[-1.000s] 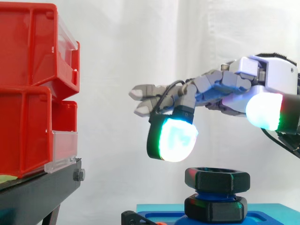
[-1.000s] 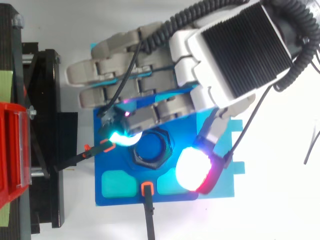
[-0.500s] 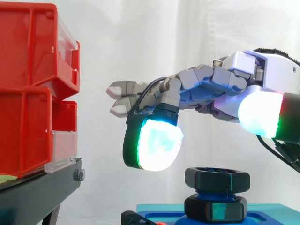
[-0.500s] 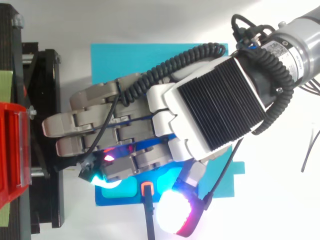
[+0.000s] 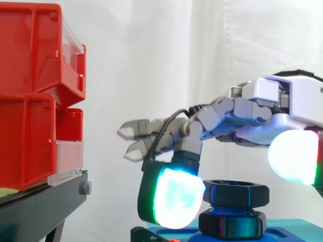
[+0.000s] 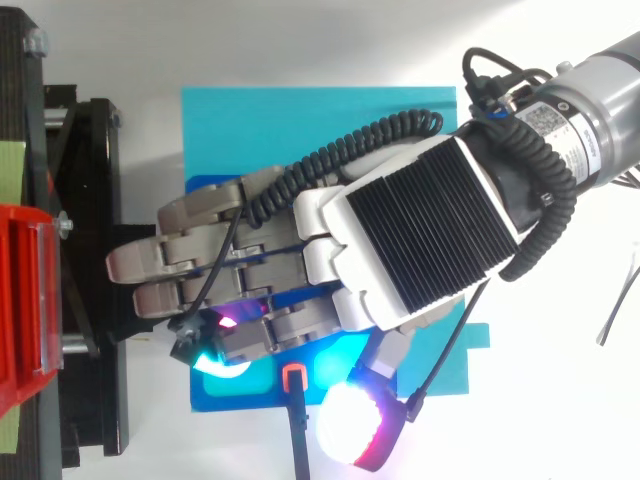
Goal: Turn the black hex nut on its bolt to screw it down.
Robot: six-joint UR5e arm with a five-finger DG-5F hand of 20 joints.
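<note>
White curtain (image 5: 151, 60) behind, red bins (image 5: 30, 96) on a black stand (image 5: 40, 206) at left. Hand (image 6: 400, 230) spread open over a turquoise plate (image 6: 300, 115), fingers nearly straight, nothing gripped. One glowing cyan-green pad (image 5: 174, 197) angled down beside the black hex nut (image 5: 237, 192), contact impossible to judge; thumb pad (image 5: 295, 156) raised at right. Nut high on its blue bolt (image 5: 224, 208), above a second black nut (image 5: 232, 225).

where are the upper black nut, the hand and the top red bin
upper black nut (image 5: 237, 195): side view, on its front face
hand (image 6: 420, 235): top view, on its ribbed black back
top red bin (image 5: 30, 50): side view, on its side wall
</note>
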